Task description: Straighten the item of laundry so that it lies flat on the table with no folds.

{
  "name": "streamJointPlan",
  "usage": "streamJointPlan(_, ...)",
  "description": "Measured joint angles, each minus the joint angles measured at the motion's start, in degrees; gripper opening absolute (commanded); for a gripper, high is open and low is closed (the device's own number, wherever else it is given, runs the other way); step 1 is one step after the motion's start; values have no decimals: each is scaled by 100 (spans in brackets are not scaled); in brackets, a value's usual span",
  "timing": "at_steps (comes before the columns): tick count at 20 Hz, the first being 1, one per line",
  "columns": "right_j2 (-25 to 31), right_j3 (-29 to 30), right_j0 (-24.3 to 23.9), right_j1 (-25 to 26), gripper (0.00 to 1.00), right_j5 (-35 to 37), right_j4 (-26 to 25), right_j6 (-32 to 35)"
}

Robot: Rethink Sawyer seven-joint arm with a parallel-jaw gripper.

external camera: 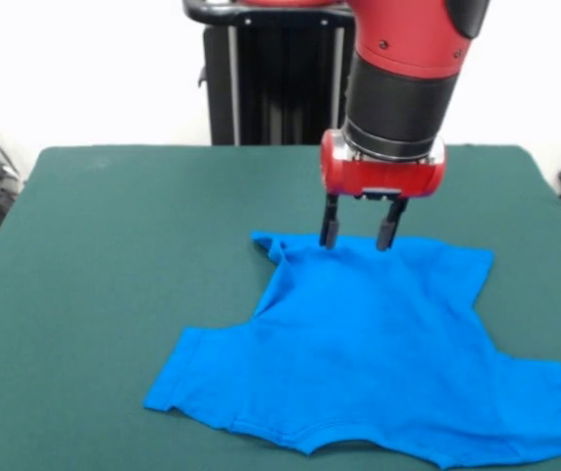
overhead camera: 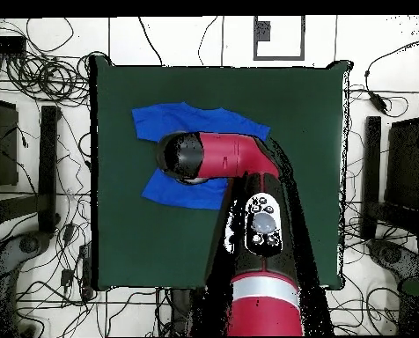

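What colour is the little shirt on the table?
The T-shirt is plain bright blue, no print. The front view shows it best.

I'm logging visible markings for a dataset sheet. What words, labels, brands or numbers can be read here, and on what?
None can be read in either view.
T-shirt: plain blue, no print showing.
Table: plain green cover, no markings.
Arm: a round control panel shows in the overhead view, any markings too small to read.
Gripper: no label visible.
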Motion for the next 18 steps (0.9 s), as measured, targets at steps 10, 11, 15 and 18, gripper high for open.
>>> streamJointPlan(10,69,99,-1,16,100,-189,-89,0)
streamJointPlan(11,71,105,-1,16,100,-206,-90,0)
streamJointPlan(15,74,133,-12,22,100,-307,-92,0)
streamJointPlan(18,74,156,-18,34,100,-409,-92,0)
